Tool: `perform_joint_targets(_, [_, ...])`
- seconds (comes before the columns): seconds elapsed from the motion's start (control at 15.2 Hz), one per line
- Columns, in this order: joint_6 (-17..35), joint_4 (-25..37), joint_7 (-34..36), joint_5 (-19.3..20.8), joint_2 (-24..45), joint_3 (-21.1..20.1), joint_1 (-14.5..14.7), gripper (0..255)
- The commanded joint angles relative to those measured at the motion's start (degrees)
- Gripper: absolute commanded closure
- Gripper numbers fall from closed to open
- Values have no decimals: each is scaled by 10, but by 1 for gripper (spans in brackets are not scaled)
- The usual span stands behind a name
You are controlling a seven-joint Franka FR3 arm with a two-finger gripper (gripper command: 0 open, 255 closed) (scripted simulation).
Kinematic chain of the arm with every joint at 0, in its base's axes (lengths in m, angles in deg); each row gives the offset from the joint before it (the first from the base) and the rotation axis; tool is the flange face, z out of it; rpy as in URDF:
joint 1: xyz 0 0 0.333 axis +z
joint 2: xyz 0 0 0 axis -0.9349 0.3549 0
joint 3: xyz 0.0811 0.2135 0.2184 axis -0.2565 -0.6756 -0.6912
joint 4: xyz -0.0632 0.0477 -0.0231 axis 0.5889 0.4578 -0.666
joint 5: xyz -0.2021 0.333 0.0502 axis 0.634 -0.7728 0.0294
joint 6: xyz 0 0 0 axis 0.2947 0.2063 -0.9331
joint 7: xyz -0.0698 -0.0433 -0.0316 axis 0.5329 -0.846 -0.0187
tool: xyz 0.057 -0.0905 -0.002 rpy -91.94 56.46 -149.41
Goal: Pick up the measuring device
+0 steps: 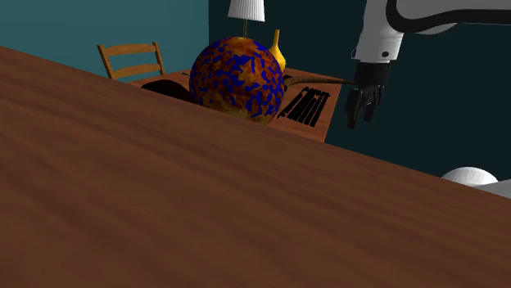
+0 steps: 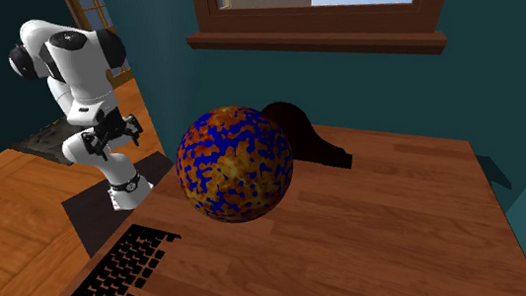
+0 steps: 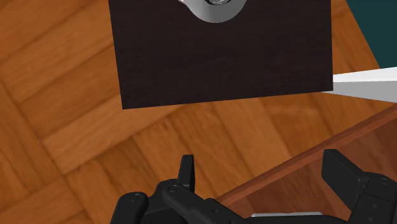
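Observation:
A dark brown, low humped object (image 2: pixel 301 133) stands on the wooden table (image 2: pixel 378 230) right behind a large blue-and-orange mottled sphere (image 2: pixel 235 163). From the shoulder camera its dark edge (image 1: pixel 168 87) peeks out to the left of the sphere (image 1: pixel 237 78), mostly hidden. My black gripper (image 1: pixel 359 119) hangs in the air off the table's far end, past the keyboard (image 1: pixel 307 106), well away from the dark object. Its fingers (image 3: pixel 186 170) stand apart with nothing between them, above the parquet floor and the table's edge (image 3: pixel 305 167). The gripper (image 2: pixel 109 137) points down beside the stand.
A black keyboard (image 2: pixel 115 280) lies on the table near the arm's side. The dark stand top (image 3: pixel 222 57) sits below and to one side of the hand. A wooden chair (image 1: pixel 131 59), a yellow vase (image 1: pixel 278 52) and a lamp (image 1: pixel 246 10) stand behind the table. A window (image 2: pixel 337 6) is above it.

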Motion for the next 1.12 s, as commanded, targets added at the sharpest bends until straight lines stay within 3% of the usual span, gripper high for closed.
perform_joint_targets(0.0, [0, 0, 0, 0, 0, 0, 0, 0])
perform_joint_targets(0.53, [108, 48, 21, -46, 93, -54, 40, 0])
perform_joint_targets(1.06, [197, 126, 42, -64, 194, -108, 70, 0])
